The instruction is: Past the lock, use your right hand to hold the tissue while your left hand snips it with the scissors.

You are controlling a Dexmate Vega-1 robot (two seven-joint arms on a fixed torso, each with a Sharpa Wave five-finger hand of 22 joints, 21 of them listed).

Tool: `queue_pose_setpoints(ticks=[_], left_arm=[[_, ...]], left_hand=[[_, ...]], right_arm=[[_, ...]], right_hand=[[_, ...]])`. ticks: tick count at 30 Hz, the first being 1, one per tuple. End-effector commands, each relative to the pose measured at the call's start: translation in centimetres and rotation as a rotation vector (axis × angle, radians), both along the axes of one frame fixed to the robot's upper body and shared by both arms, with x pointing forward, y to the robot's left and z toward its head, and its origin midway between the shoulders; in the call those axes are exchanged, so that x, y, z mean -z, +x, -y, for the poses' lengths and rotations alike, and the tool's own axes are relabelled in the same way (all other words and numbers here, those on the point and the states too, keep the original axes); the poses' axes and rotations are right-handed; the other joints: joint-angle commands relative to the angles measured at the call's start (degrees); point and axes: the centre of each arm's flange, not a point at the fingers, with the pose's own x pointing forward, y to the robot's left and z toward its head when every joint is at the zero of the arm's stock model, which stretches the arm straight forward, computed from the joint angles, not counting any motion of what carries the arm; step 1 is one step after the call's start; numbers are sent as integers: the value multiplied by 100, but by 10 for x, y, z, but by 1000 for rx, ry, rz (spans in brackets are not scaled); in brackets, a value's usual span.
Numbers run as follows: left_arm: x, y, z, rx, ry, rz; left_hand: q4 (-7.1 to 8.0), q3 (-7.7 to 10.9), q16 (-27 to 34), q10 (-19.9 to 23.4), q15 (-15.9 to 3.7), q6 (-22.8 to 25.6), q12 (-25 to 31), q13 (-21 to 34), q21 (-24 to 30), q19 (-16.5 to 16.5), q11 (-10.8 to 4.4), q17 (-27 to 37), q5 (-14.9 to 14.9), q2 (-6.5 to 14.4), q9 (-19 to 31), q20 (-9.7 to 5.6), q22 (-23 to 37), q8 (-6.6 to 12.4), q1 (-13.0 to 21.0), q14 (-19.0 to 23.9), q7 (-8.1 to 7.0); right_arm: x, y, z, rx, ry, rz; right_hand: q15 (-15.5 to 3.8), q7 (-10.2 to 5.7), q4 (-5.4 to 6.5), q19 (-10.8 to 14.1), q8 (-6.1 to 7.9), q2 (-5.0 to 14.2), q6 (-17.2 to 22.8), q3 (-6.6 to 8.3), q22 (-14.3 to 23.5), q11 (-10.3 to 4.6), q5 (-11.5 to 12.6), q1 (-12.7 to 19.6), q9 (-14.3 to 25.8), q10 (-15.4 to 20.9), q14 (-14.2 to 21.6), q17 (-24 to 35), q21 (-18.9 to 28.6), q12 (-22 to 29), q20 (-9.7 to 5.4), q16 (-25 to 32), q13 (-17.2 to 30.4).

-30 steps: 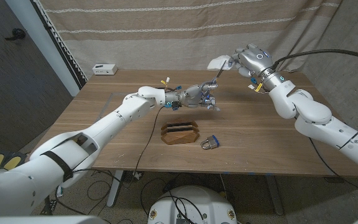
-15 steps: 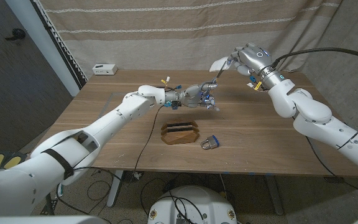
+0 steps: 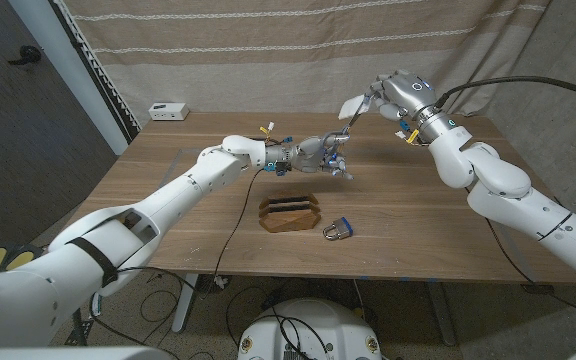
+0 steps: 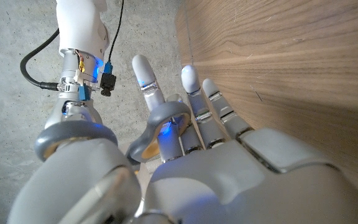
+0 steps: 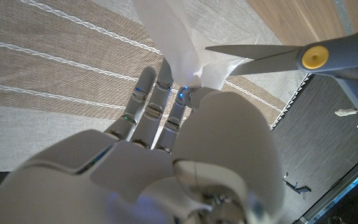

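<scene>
My right hand is raised over the table's far right and pinches a white tissue, which hangs toward the middle. My left hand holds grey scissors by their handles, blades pointing up at the tissue. In the right wrist view the scissors, with a yellow pivot, reach the edge of the tissue just beyond my right hand. In the left wrist view my left hand has the grey scissor handles among its fingers. A padlock with a blue body lies nearer the front edge.
A wooden block with slots sits just left of the padlock. A small white box stands at the table's far left corner. A striped curtain hangs behind the table. A dark panel stands to the left.
My right hand has drifted slightly left with the tissue, closer to the scissor tips. The left hand has stayed in place, still holding the scissors.
</scene>
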Motion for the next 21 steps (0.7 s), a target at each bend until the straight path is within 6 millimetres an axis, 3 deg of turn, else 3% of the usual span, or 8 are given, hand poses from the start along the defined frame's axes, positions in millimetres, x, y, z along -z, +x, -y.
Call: queue_pose_setpoints(ticks=[1, 21], left_arm=[[4, 0, 0, -9, -2, -9], [2, 2, 5, -8, 7, -11]], left_hand=[[-14, -86, 22, 499, -656, 13, 18, 6, -7, 12, -428, -6, 55, -1, 49, 51, 4, 28, -88, 33, 44], [-26, -314, 38, 539, -633, 77, 26, 6, -26, 23, -405, -9, 114, 33, 119, 60, -18, 45, -144, 46, 95]], right_arm=[[0, -4, 1, -15, 55, -9], [4, 1, 4, -6, 173, -6]], right_hand=[[-826, 91, -48, 75, 13, 25, 21, 57, 30, -23, -31, -42, -9, 271, 86, 48, -19, 460, -308, 21, 664], [-824, 151, -162, 205, -1, 22, 58, 162, 43, 34, -113, -103, -33, 318, 176, 160, -38, 451, -285, 16, 754]])
